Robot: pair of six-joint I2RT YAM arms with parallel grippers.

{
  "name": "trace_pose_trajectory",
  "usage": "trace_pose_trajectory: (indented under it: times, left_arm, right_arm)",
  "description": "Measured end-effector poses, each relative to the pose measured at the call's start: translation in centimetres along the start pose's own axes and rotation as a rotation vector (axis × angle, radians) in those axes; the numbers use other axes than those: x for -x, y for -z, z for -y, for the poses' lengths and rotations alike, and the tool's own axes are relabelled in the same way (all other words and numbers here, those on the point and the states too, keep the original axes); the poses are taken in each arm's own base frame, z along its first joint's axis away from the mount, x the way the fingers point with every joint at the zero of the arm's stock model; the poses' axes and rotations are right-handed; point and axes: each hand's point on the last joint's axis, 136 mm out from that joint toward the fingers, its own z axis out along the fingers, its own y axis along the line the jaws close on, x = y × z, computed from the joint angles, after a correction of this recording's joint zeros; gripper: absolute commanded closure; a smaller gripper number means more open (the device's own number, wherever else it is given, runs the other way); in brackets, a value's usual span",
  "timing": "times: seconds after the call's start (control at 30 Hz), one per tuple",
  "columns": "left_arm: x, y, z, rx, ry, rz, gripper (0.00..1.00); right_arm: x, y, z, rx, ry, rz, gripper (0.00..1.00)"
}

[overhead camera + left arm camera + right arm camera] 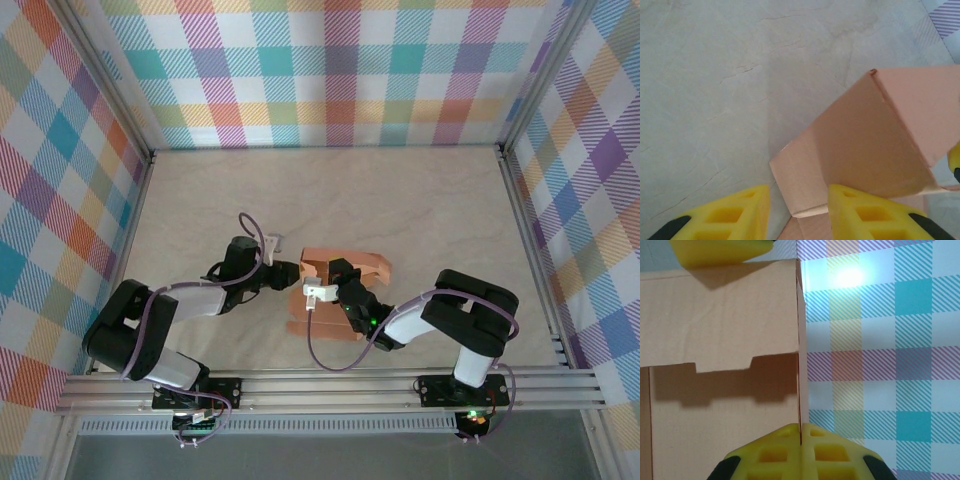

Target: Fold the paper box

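Folding underway: my right pincer [801, 432] clamps an upright wall of the salmon-orange thin cardboard paper box [372, 266], mid-way across the pale table [420, 200]. My left pincer [797, 200] straddles a flap, jaws apart. Next, I judge: pinch it, crease inward.

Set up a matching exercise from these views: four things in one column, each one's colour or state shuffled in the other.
Things:
1. left gripper
2. right gripper
3. paper box
4. table

Colour or state:
A. pale, marbled
B. shut on a thin upright panel edge
C. salmon-orange, partly folded up
D. fingers apart, a flap corner between them

Pairs: 1-D, 2-B, 3-C, 4-A
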Motion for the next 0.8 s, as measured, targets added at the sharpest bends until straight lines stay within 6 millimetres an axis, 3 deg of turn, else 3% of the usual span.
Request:
trace_pose_trajectory:
  times: [0.4, 0.8]
  left_arm:
    - [0.6, -0.7, 1.0, 0.002, -0.150, 0.058, 0.65]
    - [-1.1, -0.7, 1.5, -0.013, -0.193, 0.063, 0.66]
  right_arm:
    - [-0.5, 0.4, 0.2, 0.053, -0.054, -0.019, 1.00]
    - [-0.5, 0.3, 0.1, 0.088, -0.093, -0.034, 1.00]
